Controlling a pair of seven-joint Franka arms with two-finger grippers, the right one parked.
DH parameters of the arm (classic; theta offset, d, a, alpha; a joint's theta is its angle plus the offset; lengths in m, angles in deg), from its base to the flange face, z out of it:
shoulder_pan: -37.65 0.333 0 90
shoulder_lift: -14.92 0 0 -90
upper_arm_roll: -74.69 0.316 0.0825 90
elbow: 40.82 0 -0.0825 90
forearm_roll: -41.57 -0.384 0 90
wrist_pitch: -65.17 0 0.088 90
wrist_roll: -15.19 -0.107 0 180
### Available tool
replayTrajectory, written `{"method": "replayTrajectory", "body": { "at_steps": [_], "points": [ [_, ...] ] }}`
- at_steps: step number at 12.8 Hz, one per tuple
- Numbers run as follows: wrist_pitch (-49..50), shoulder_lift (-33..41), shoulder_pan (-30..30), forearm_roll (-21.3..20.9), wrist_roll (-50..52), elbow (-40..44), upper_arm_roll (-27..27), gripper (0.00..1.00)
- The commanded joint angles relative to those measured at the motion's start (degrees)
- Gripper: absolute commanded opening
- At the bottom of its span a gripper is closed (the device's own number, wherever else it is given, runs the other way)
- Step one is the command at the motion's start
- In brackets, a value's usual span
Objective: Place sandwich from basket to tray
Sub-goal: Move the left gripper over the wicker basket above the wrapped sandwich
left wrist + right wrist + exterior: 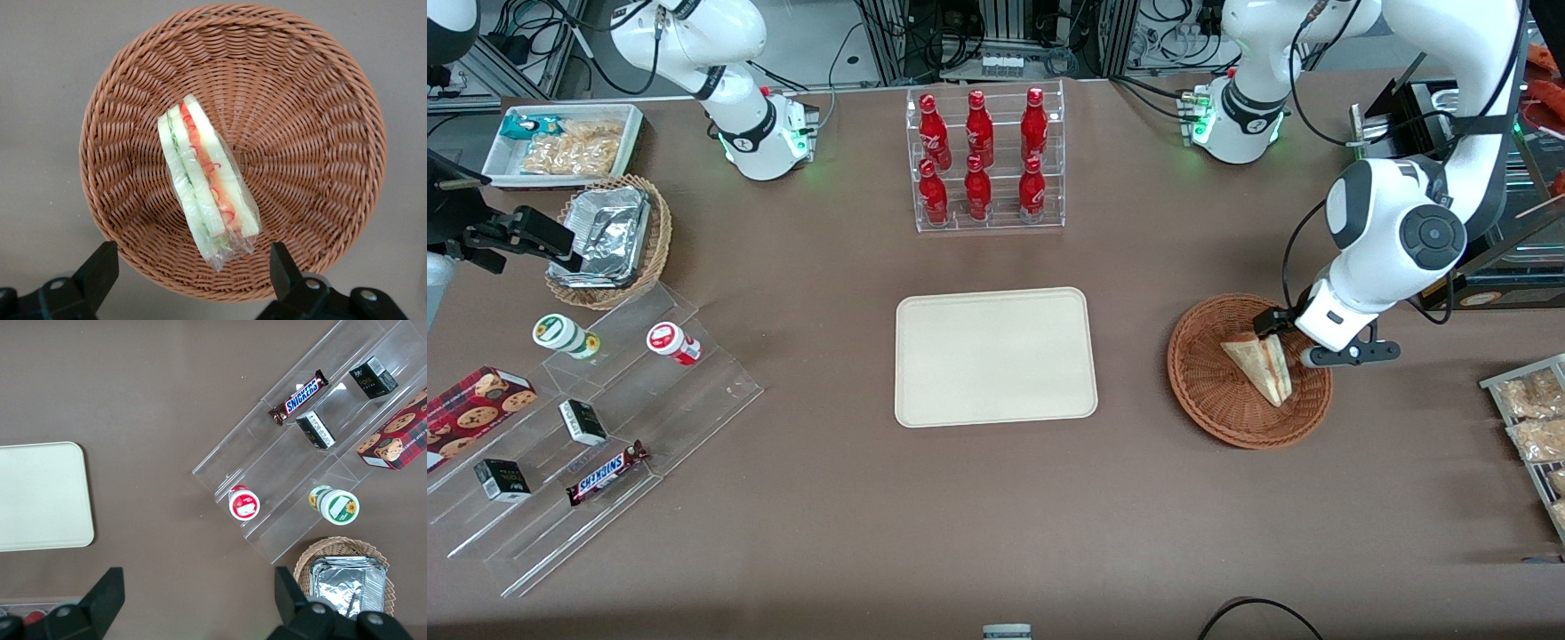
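Table [800,533] fills my front camera, brown and matte, with everything spread across it. I see the tray [996,357] lying flat near the middle, cream-coloured, nothing on it. Farther from the front camera than the tray stands a clear rack of red bottles [983,160]. Toward the parked arm's end I have a stepped clear display [596,427] carrying a Snickers bar [607,472], small dark boxes and two round tubs, plus a tan wicker basket holding a foil container [605,233].

Toward the working arm's end sits the basket [1249,372], round, shallow, reddish-brown weave. The sandwich [1261,364] lies inside it, wrapped in clear film, tipped on its side so the wrist camera shows me the cut edge with red and green filling between the white slices.

I have the gripper [1279,336] hanging above the basket, over the part of the rim farther from the front camera. In the wrist view its two black fingers [100,267] stand wide apart, spanning more than the sandwich's thickness, touching neither the sandwich nor the weave.
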Motion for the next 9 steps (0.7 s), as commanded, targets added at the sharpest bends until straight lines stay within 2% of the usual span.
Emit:
{"method": "replayTrajectory", "body": {
  "at_steps": [1, 4, 9],
  "points": [
    [-1.89, -0.78, 0.43, 0.25, 11.41, -0.41, -0.46, 1.0],
    [-4.17, -2.88, -0.18, 0.16, 26.1, -0.32, -0.55, 1.0],
    [-5.49, -5.7, -0.18, 0.51, 33.6, -0.32, -0.63, 1.0]
  ]
}}
